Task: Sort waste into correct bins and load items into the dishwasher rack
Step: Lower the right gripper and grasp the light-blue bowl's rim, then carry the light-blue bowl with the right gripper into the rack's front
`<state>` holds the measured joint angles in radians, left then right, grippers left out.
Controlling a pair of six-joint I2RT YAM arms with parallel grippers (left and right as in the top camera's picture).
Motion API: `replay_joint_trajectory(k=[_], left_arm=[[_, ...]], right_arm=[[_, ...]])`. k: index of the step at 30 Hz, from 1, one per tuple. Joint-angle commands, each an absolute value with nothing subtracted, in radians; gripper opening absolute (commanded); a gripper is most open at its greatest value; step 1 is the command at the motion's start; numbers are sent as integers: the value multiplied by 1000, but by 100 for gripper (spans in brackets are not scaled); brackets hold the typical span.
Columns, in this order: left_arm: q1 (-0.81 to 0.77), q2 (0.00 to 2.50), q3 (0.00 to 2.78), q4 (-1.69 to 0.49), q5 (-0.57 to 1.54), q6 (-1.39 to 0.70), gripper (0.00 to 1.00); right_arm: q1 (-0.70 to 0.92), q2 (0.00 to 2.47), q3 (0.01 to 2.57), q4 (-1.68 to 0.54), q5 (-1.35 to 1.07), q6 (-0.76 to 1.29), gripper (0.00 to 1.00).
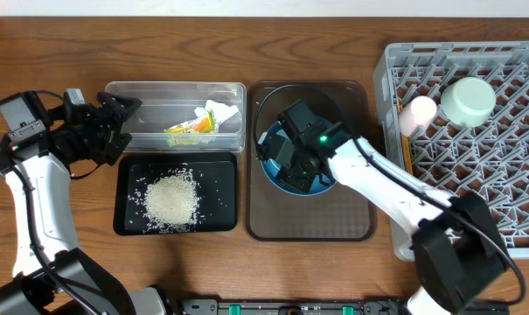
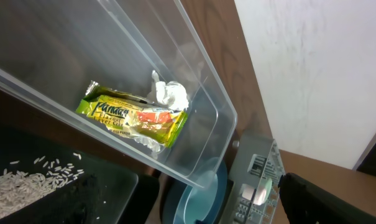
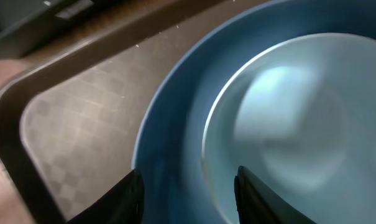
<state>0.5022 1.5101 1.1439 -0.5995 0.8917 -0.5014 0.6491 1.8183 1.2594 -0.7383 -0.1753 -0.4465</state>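
The dark-blue plate (image 1: 267, 159) lies on the brown serving tray (image 1: 308, 219) with the light-blue saucer (image 3: 299, 112) on it. My right gripper (image 1: 297, 157) is open, low over the plate (image 3: 175, 124), its fingers (image 3: 188, 199) astride the saucer's left edge. My left gripper (image 1: 115, 122) is open and empty at the left end of the clear tub (image 1: 142, 87). The tub holds the snack wrapper (image 1: 190, 128) and the napkin (image 1: 222, 112). Rice (image 1: 170, 199) lies in the black tray (image 1: 220, 166). The pink cup (image 1: 418, 110), mint bowl (image 1: 468, 101) and chopsticks (image 1: 406, 144) are in the grey rack (image 1: 509, 175).
The tub, black tray and brown tray stand close side by side, with the rack just right of the brown tray. The left wrist view shows the wrapper (image 2: 132, 115) and napkin (image 2: 170, 94) through the tub's open top.
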Motion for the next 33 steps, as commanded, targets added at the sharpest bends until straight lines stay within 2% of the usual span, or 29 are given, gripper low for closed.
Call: replay_joint_trajectory(k=[1, 6, 11, 12, 14, 20, 24, 28, 33], left_arm=[[506, 1509, 1150, -601, 904, -509, 94], [506, 1509, 1150, -601, 904, -509, 94], [506, 1509, 1150, -601, 904, -509, 94], [506, 1509, 1150, -601, 904, -509, 94], [506, 1509, 1150, -601, 904, -509, 94], [506, 1509, 1150, -601, 904, -509, 94], [506, 1509, 1150, -601, 903, -509, 94], [506, 1509, 1150, -601, 903, -509, 94], [506, 1509, 1150, -601, 904, -509, 94]], right_arm=[[660, 1852, 1259, -728, -141, -462, 46], [660, 1861, 1259, -723, -138, -462, 44], [660, 1861, 1259, -725, -138, -461, 30], [660, 1861, 1259, -725, -138, -461, 23], [660, 1861, 1259, -725, -138, -461, 17], [660, 1861, 1259, -727, -138, -461, 11], [660, 1861, 1259, -726, -138, -461, 1], [660, 1859, 1261, -726, -140, -434, 1], [659, 1805, 1265, -725, -266, -422, 1]])
